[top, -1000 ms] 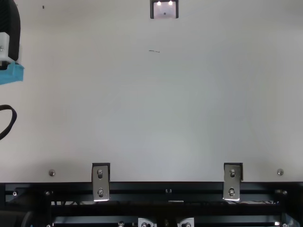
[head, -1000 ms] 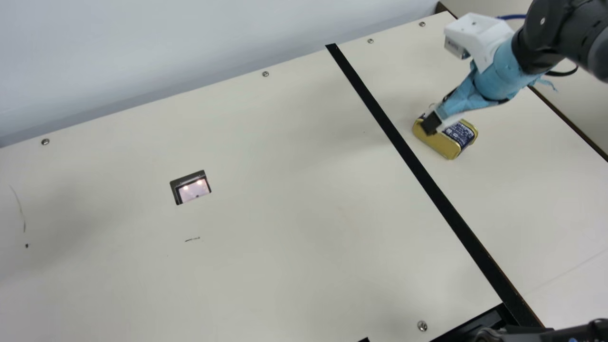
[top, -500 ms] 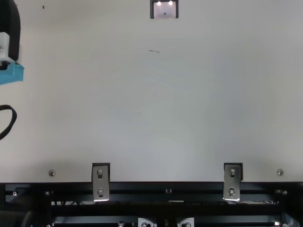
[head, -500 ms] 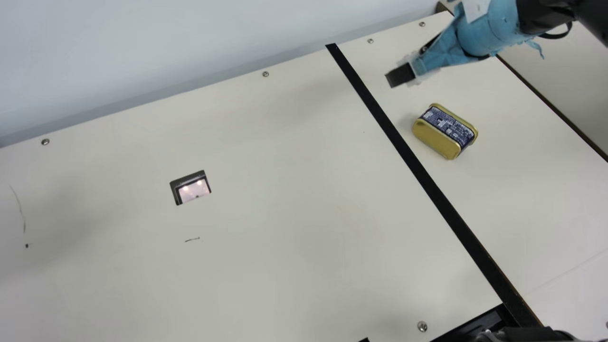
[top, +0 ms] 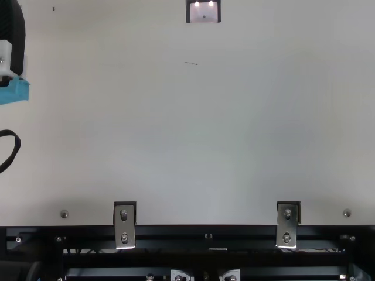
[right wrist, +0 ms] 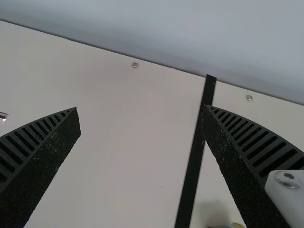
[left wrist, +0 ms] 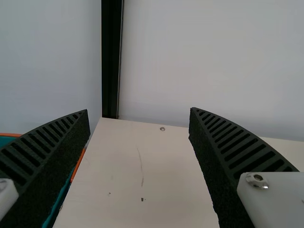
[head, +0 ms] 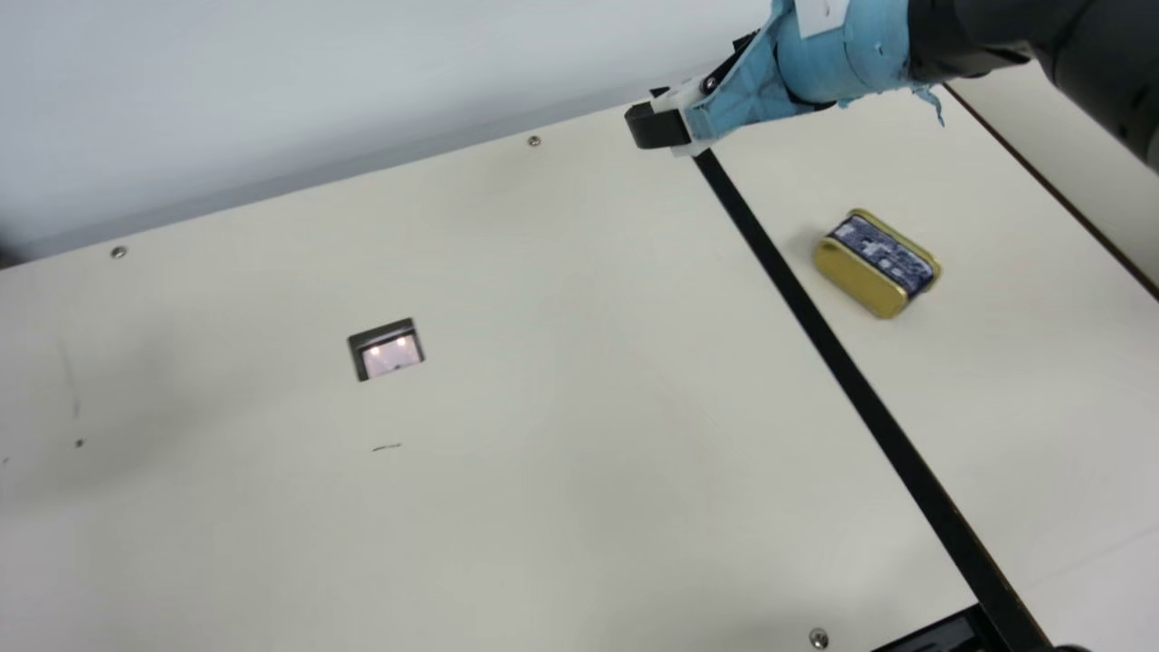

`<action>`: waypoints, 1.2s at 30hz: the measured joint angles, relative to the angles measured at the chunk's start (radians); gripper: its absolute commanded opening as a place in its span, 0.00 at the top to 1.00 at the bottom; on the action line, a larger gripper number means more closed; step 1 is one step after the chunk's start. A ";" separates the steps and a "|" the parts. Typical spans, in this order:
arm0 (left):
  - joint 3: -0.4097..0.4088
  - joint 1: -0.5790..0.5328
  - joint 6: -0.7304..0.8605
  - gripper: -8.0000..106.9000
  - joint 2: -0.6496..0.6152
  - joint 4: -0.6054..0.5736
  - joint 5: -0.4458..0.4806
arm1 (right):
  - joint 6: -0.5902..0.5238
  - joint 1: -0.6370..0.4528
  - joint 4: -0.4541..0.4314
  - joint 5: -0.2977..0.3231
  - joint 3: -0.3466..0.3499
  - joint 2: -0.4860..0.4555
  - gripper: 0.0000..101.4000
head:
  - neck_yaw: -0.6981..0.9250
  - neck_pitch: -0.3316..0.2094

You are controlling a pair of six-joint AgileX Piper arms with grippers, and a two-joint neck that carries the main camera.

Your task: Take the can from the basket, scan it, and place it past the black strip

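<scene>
In the main view my right gripper (head: pixel 658 122) hangs above the far end of the black strip (head: pixel 842 362). The gold can with a blue label (head: pixel 874 264) lies on the table to the right of the strip, apart from the gripper. From the right wrist, the right gripper (right wrist: pixel 140 109) stands open with nothing between its fingers; the strip (right wrist: pixel 195 152) and a bit of the can (right wrist: pixel 221 226) show beyond. My left gripper (left wrist: pixel 139 110) is open and holds nothing. The scanner window (head: pixel 387 349) is set in the table left of the strip.
An orange-rimmed teal basket (left wrist: pixel 9 135) stands beside the table in the left wrist view. A pale wall (head: pixel 317 81) runs along the table's far edge. Metal brackets (top: pixel 124 225) sit on the near frame, with part of the left arm (top: pixel 12 44) at the top view's left.
My right gripper has moved off the can, up and leftward to over the strip's far end. The can has stayed on the table. The main camera has shifted slightly. The left arm has kept still.
</scene>
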 measured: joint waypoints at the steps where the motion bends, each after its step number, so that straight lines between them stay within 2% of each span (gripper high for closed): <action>1: 0.000 0.000 0.000 0.15 0.000 0.000 0.000 | 0.003 0.013 0.006 -0.006 0.003 -0.001 0.00 | 0.015 0.000; 10: 0.000 0.000 0.000 0.15 0.000 0.000 0.000 | -0.010 0.121 0.062 -0.067 0.027 -0.025 0.00 | 0.046 0.000; 17: 0.000 0.000 0.000 0.15 0.000 0.000 0.000 | -0.024 0.182 0.068 -0.085 0.036 -0.039 0.00 | 0.046 0.000; 26: -0.008 0.008 0.012 0.15 0.002 -0.014 -0.024 | 0.052 0.258 -0.037 -0.133 0.062 -0.091 0.00 | 0.046 0.000; 36: -0.012 -0.015 0.045 0.15 -0.027 -0.070 -0.021 | 0.166 0.315 -0.169 -0.242 0.208 -0.233 0.00 | 0.046 0.000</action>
